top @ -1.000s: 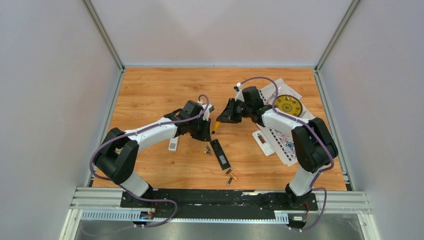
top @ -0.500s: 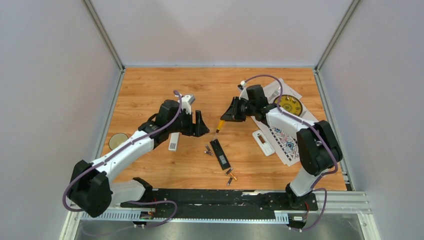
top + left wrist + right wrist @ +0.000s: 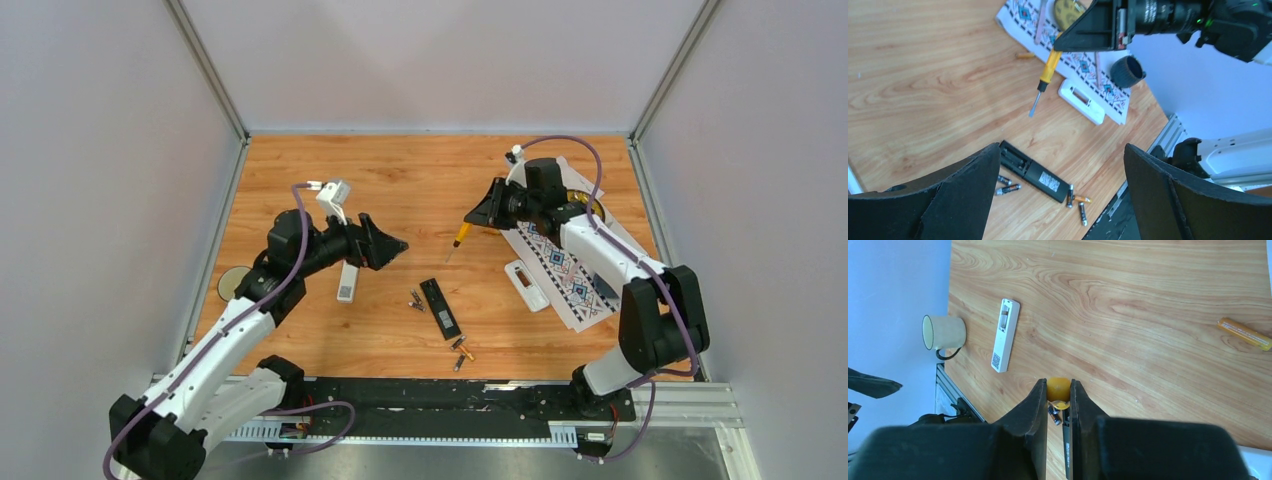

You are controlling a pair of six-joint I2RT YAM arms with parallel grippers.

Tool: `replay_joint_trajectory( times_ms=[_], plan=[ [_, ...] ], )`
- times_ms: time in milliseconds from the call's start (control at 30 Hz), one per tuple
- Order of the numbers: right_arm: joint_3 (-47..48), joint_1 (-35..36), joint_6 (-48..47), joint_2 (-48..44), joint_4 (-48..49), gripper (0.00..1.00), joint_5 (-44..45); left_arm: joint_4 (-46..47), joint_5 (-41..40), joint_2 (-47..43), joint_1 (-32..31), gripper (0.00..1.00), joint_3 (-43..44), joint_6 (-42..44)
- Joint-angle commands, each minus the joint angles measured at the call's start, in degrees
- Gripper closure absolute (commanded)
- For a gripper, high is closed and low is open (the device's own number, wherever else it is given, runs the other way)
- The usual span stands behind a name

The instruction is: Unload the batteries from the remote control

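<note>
The black remote control point(image 3: 440, 308) lies back-up mid-table with its battery bay open point(image 3: 1014, 159); the bay looks empty. Two batteries point(image 3: 415, 298) lie at its left point(image 3: 1008, 189). Three more batteries point(image 3: 462, 352) lie at its near end point(image 3: 1075, 200). My left gripper point(image 3: 385, 245) hovers above the table left of the remote, jaws wide open and empty point(image 3: 1062, 150). My right gripper point(image 3: 490, 210) is shut on the yellow handle of a screwdriver point(image 3: 460, 237), held above the wood beyond the remote point(image 3: 1058, 385).
A white remote point(image 3: 347, 282) lies left of the black one, a mug point(image 3: 235, 282) at the left edge. A patterned mat point(image 3: 560, 265) on the right has a white cover-like piece point(image 3: 526, 285) beside it. An orange stick point(image 3: 1245, 334) lies on the wood.
My left gripper has opened wide, and its arm has pulled back to the left, away from the remote. My right gripper has carried the screwdriver to the right and farther back.
</note>
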Motion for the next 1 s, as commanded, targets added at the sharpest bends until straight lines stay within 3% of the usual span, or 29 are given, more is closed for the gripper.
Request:
replay_joint_trajectory(
  times_ms=[0, 333, 633, 833, 933, 967],
  plan=[
    [0.01, 0.02, -2.67, -4.41, -1.89, 1.0, 1.26, 3.77, -0.67, -5.42, 0.58, 0.02, 0.53, 0.18],
    [0.53, 0.02, -7.51, -6.97, -7.86, 1.0, 3.98, -2.12, -10.86, -11.66, 0.58, 0.0, 3.09, 5.89],
    [1.5, 0.02, -11.99, -1.17, -15.78, 0.97, 4.6, -0.46, -11.76, -15.0, 0.58, 0.0, 0.8, 9.06],
    [4.31, 0.02, -12.35, 5.59, -19.64, 0.87, 5.12, -0.01, -7.45, -13.17, 0.58, 0.0, 0.8, 9.33],
    [4.14, 0.02, -11.47, 6.74, -18.68, 0.75, 5.39, -0.19, -5.08, -11.32, 0.58, 0.0, 1.42, 8.45],
    [3.96, 0.02, -11.12, 6.57, -18.25, 0.66, 5.56, -0.28, -4.54, -10.97, 0.58, 0.0, 1.5, 8.28]
  ],
)
